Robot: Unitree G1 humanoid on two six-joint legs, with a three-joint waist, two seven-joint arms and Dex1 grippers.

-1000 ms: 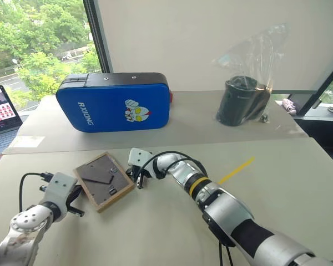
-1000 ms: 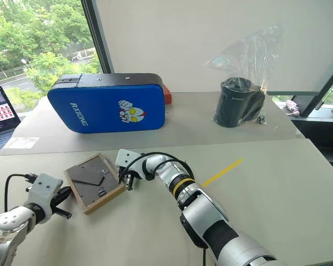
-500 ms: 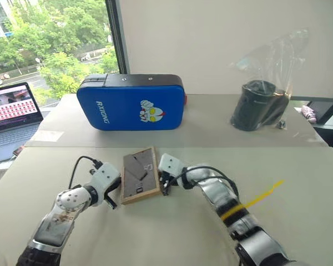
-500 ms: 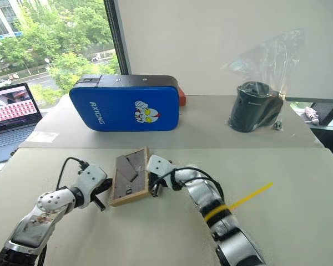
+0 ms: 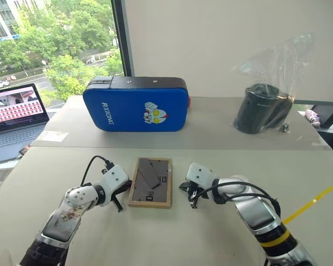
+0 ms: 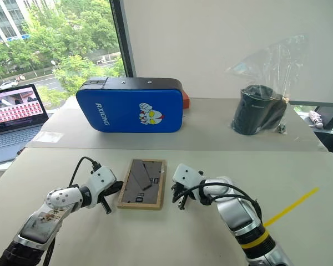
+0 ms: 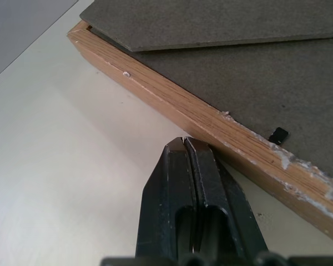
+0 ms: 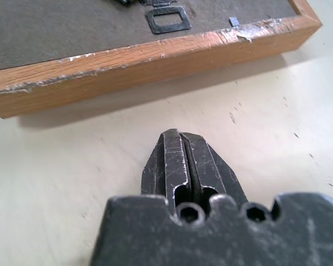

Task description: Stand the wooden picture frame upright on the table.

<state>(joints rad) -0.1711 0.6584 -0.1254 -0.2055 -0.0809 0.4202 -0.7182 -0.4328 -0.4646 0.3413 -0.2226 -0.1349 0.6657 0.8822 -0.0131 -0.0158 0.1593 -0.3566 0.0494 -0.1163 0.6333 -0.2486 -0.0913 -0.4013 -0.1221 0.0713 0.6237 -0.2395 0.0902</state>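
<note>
The wooden picture frame [image 5: 151, 182] lies flat on the table [image 5: 172, 238], face down, its dark grey-brown backing and folded stand flap [image 7: 222, 22] upward. My left gripper [image 5: 124, 192] is shut, and its tip [image 7: 184, 142] rests right at the frame's left wooden edge. The right gripper [image 5: 186, 189] is shut too; its tip [image 8: 180, 134] sits low over the table, a short gap from the frame's right edge [image 8: 155, 61]. Neither holds anything.
A big blue pad [image 5: 136, 105] stands behind the frame on the back table. A black container in a clear bag [image 5: 261, 108] is at the back right, an open laptop [image 5: 14, 111] at the far left. A yellow tape strip [image 5: 311, 204] marks the table's right side.
The view has shifted. The frame has swung from slanted to nearly square with the table edge. My right gripper has drawn back off its right edge; the left gripper has closed in on its left edge.
</note>
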